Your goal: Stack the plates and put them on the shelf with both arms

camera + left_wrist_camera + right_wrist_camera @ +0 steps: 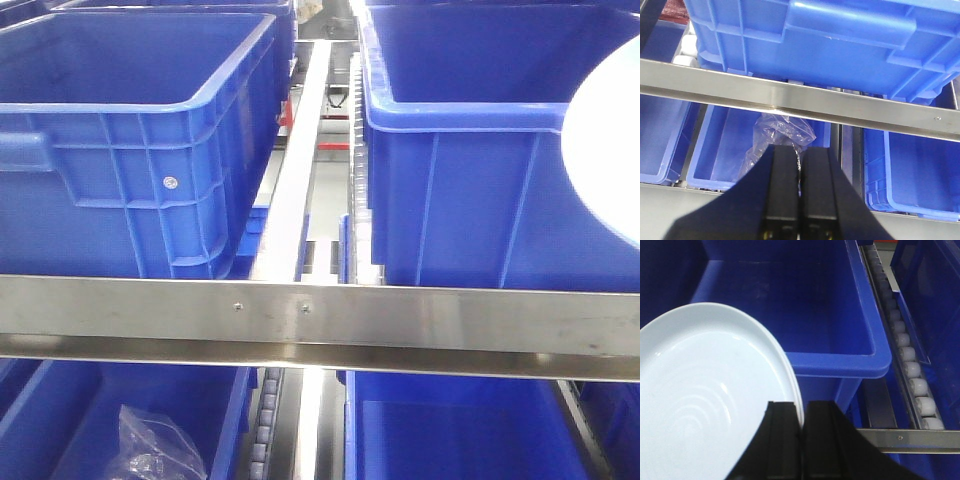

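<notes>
The pale bluish-white plates fill the lower left of the right wrist view, tilted, with two rims lying close together at their right edge. My right gripper is shut on that edge, just in front of a deep blue bin on the shelf. In the front view the plates show as a white curve at the right edge, ahead of the right upper bin. My left gripper is shut with nothing in it. It points at the lower shelf level, below the steel rail.
The shelf's steel front rail crosses the front view, with two large blue bins, the left one, on top. Roller tracks run beside the bins. Lower bins sit beneath; one holds a crumpled clear plastic bag.
</notes>
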Robot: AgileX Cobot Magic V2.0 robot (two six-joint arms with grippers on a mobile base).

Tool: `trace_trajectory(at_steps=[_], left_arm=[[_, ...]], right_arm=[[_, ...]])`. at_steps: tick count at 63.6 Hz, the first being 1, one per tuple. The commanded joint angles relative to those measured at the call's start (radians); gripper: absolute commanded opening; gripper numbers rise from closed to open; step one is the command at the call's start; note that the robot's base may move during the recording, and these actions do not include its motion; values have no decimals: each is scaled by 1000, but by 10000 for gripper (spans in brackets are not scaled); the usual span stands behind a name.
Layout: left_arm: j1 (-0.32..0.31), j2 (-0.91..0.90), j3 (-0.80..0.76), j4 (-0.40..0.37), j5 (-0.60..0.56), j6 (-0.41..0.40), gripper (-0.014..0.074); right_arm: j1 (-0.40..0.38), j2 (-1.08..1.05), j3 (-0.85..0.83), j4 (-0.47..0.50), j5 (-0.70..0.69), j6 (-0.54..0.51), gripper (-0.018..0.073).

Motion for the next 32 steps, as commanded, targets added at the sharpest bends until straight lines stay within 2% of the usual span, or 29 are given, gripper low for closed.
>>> trace_trajectory(at_steps=[1,23,32], left_arm=[[1,-2,-30,-7,-65,-9,83],[1,-2,-30,-7,-65,-9,83],[1,-2,-30,-7,-65,-9,83]], right_arm=[[-4,2,-31,-8,-92,-2,29],[-4,6,-31,-5,-134,-2,29],[-4,94,-93,-3,-196,-2,29]])
